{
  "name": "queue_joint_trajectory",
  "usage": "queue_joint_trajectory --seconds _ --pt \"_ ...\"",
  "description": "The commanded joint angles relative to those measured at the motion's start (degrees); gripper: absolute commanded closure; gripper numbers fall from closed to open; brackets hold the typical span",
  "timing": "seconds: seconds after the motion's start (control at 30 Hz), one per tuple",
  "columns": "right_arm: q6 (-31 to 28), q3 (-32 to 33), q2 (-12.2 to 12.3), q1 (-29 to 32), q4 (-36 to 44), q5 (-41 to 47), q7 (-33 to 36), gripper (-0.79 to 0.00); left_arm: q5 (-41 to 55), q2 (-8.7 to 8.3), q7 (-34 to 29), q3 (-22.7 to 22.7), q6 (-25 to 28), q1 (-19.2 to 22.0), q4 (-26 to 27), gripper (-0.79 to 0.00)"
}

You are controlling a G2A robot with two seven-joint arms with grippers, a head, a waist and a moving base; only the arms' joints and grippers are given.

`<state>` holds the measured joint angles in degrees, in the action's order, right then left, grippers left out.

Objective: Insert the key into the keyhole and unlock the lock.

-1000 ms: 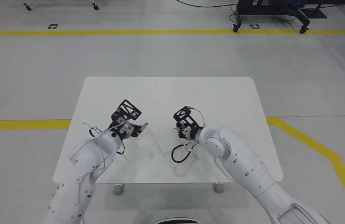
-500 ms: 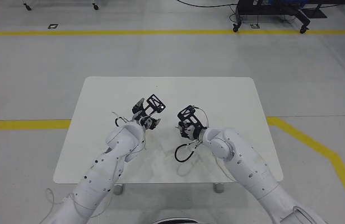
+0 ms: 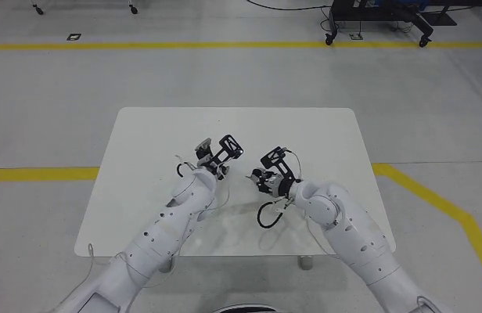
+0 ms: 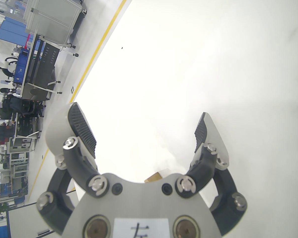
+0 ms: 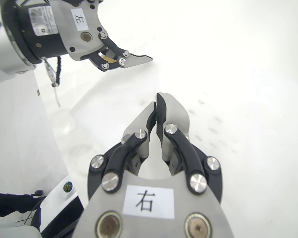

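Left pincer (image 4: 140, 115) near right pincer (image 5: 156, 102), small gap between; table (image 3: 319, 133) room wide toward far edge.

The white, round-cornered table (image 3: 319, 133) bears a tiny dark speck (image 3: 219, 121).

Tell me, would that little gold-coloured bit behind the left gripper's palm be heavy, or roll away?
Probably stiff and heavy for its size: the gold-coloured bit looks like metal. Its flat, boxy sides suggest it wouldn't roll. Too little of it shows to be sure.

White table (image 3: 319, 141), yellow floor line (image 3: 225, 45)
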<state>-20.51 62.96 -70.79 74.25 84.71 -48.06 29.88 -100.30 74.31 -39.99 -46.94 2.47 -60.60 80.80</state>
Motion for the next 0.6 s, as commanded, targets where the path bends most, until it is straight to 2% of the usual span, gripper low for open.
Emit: queue_joint_trajectory --seconds 0.0,0.17,0.33,0.47,0.57 --pt "-1.1 1.4 0.3 0.9 0.2 1.2 -0.4 0.000 -0.2 0.36 -0.1 0.3 -0.3 0.4 -0.6 -0.785" --pt "-2.2 4.0 1.0 3.3 1.7 2.6 -1.8 0.000 -0.6 1.00 0.0 0.3 -0.7 1.0 -1.2 -0.785" --pt "1.5 5.1 1.4 4.5 3.4 0.5 0.0 0.000 0.7 1.28 1.3 -1.4 -1.9 1.1 0.9 -0.785" --pt "4.8 3.3 1.1 2.7 3.2 0.0 3.0 0.000 5.3 1.01 2.4 -4.3 0.9 -0.6 4.9 -0.785" --pt "5.4 2.7 0.9 2.0 3.2 0.5 2.6 0.000 7.5 0.74 2.3 -5.9 3.1 -1.9 6.8 -0.785"
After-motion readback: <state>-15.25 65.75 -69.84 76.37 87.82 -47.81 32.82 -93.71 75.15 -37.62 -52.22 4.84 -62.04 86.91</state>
